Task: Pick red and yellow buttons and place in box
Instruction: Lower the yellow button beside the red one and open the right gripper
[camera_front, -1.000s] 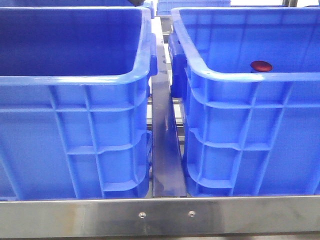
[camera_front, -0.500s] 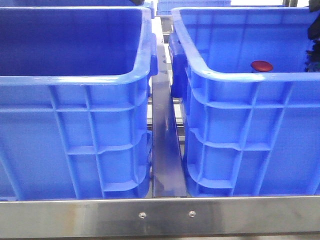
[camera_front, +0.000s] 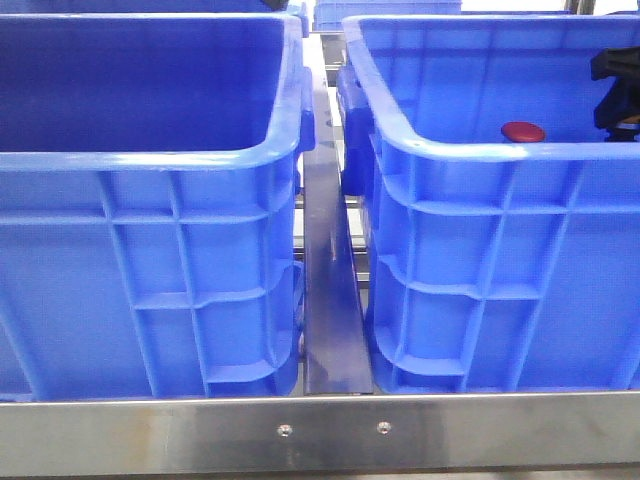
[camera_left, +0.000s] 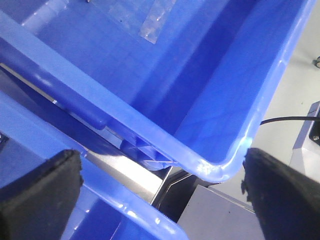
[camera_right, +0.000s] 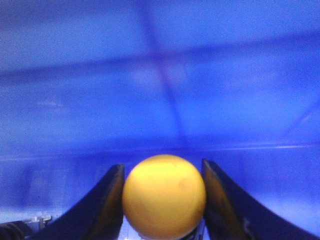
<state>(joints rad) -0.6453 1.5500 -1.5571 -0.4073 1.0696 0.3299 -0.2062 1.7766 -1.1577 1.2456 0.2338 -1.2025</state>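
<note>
Blue plastic fills nearly every view: two deep crates stand side by side behind a steel rail (camera_front: 330, 430), with a metal divider strip (camera_front: 330, 300) running between them. We read the right crate (camera_front: 500, 290) as the box to be filled, since the red button (camera_front: 522, 131) sits inside it, just above its near rim, and not the left crate (camera_front: 150, 290); we cannot see its floor from the front.

Our right pincer (camera_right: 162, 200) has its two dark fingers (camera_right: 102, 205) pressed against the sides of the yellow button (camera_right: 164, 195), which sits squarely between them with blurred blue wall beyond. In the front view that arm (camera_front: 615, 85) shows only as a dark shape at the far right edge, inside or above the right crate, with the red button off to its inner side and well apart from it.

Our left pincer (camera_left: 160, 190) is spread wide and holds nothing; beyond its fingertips lie a crate's rim corner and the steel strip.

So we judge the step in hand to be carrying the yellow button. Next, we need to lower it in the right crate and release it near the red button. The red one is already placed.
</note>
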